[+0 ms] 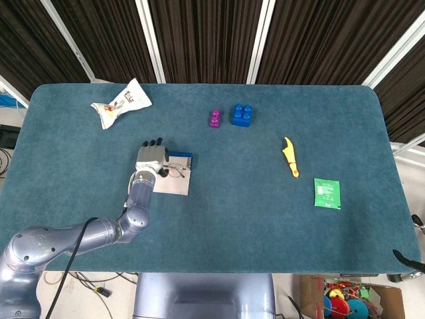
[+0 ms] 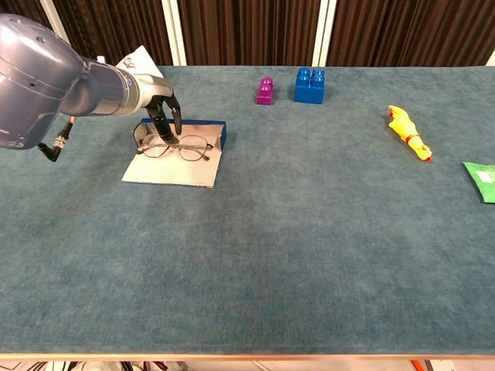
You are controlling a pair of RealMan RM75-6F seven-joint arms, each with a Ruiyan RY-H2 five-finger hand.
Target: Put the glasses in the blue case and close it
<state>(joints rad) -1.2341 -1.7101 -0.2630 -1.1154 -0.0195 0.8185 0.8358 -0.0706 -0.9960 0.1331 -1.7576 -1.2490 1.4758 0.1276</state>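
From the head view, the left hand (image 1: pixel 150 158) sits over the left part of the open blue case (image 1: pixel 174 175), its dark fingers pointing far; the glasses (image 1: pixel 174 170) lie just right of it, over the case. The right hand just shows at the right edge.

From the chest view, the left hand (image 2: pixel 161 108) opens with its fingertips at the glasses' bridge above the case's pale lining (image 2: pixel 175 164). A purple block (image 2: pixel 265 90) and blue block (image 2: pixel 309 85) stand far off to the right.
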